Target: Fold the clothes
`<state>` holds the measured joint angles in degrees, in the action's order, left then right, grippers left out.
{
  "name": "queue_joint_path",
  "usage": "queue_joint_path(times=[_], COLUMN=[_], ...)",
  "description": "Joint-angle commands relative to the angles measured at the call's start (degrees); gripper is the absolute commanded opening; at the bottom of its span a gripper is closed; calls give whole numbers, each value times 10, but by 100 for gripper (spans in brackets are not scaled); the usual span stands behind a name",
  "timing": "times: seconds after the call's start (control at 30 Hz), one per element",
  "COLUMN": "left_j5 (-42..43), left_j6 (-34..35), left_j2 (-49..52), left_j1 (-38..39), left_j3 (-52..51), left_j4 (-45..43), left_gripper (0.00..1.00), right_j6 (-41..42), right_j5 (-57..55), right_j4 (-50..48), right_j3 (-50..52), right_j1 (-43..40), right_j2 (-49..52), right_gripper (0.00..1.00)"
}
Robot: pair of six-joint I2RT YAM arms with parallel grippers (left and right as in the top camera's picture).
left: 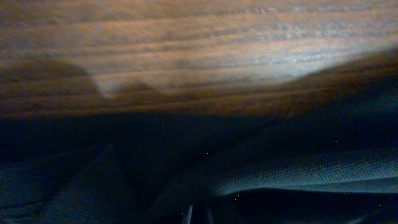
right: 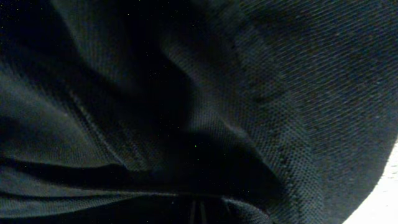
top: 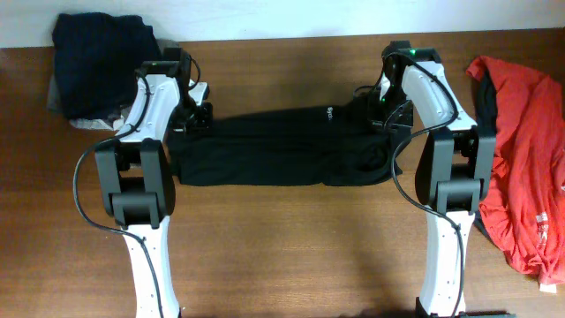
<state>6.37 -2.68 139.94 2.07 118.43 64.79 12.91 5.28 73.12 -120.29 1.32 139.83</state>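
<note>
The large black garment [top: 282, 150] lies folded into a long strip across the middle of the table, small white lettering [top: 328, 112] on its far edge. My left gripper [top: 192, 119] is down at the strip's left end. In the left wrist view its fingertips [left: 199, 216] stand close together amid dark fabric [left: 298, 174], wood grain beyond. My right gripper [top: 388, 119] is at the bunched right end. The right wrist view is filled with black cloth [right: 280, 93] gathering toward the nearly touching fingertips [right: 197, 214].
A red garment [top: 521, 150] is spread at the table's right edge. A navy pile [top: 101, 53] sits at the back left corner over a bit of grey cloth [top: 57, 97]. Bare wood table [top: 282, 247] runs along the front between the arm bases.
</note>
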Motion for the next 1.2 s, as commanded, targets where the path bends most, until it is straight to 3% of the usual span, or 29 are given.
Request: queue_joint_path(times=[0.0, 0.5, 0.77, 0.87, 1.17], left_j5=[-45, -44, 40, 64, 74], left_j6=[-17, 8, 19, 18, 19], left_j2=[7, 4, 8, 18, 78], left_j1=[-10, -8, -4, 4, 33], left_j3=[15, 235, 236, 226, 205], left_j4=[-6, 201, 220, 202, 203], left_gripper=[8, 23, 28, 28, 27], right_j6=[47, 76, 68, 34, 40], right_j5=[-29, -62, -16, 23, 16], right_j4=[-9, 5, 39, 8, -65], right_j3=[6, -2, 4, 20, 107], right_j1=[-6, -6, -1, 15, 39], right_j2=[1, -110, -120, -120, -118], right_gripper=[4, 5, 8, 6, 6])
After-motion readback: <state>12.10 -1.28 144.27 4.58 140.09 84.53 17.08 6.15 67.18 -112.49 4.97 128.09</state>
